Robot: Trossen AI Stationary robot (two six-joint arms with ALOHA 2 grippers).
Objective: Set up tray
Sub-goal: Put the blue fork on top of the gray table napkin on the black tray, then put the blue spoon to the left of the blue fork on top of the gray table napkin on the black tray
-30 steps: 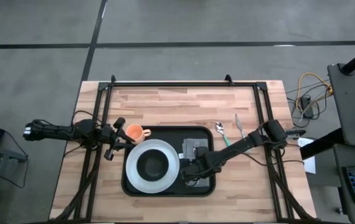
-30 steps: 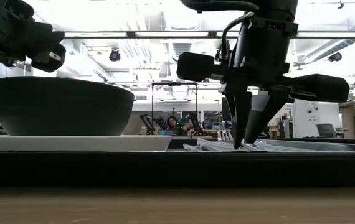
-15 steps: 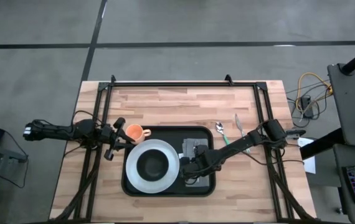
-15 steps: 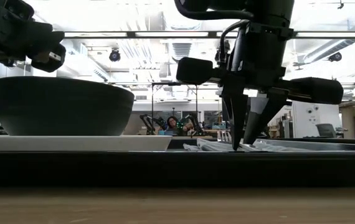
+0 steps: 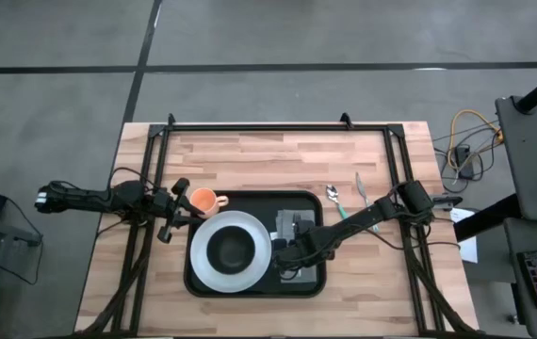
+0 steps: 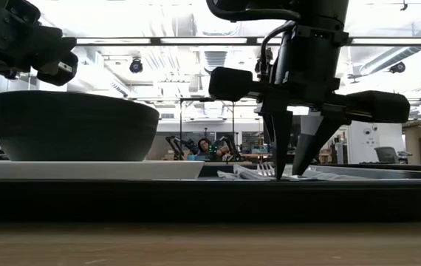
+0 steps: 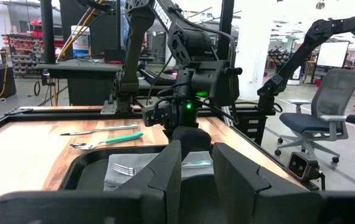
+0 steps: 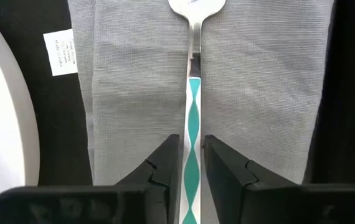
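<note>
- The table (image 5: pixel 250 155) lies under everything I reach for.
- The tray (image 5: pixel 250 286) sits directly beneath my right claw (image 6: pixel 293 174), and I hang over its end on my own arm's side.
- The plate (image 5: pixel 210 270) with the bowl (image 5: pixel 231 250) on it fills the tray's other half, just beside me.
- The napkin (image 8: pixel 134 93) lies flat in the tray under my fingertips.
- The fork (image 8: pixel 193 93) rests along the napkin's middle, its teal handle running between my fingers.
- My right claw is spread a little, astride the handle and no longer pinching it.
- My left claw (image 5: pixel 170 215) waits off the tray's far end near the orange cup (image 5: pixel 203 200); it is part open.
- The risk, as I judge it: rising carelessly could drag the fork askew or ruck the napkin.
- The spoon (image 5: pixel 334 200) and knife (image 5: pixel 363 188) lie on the table behind me, outside the tray.
</note>
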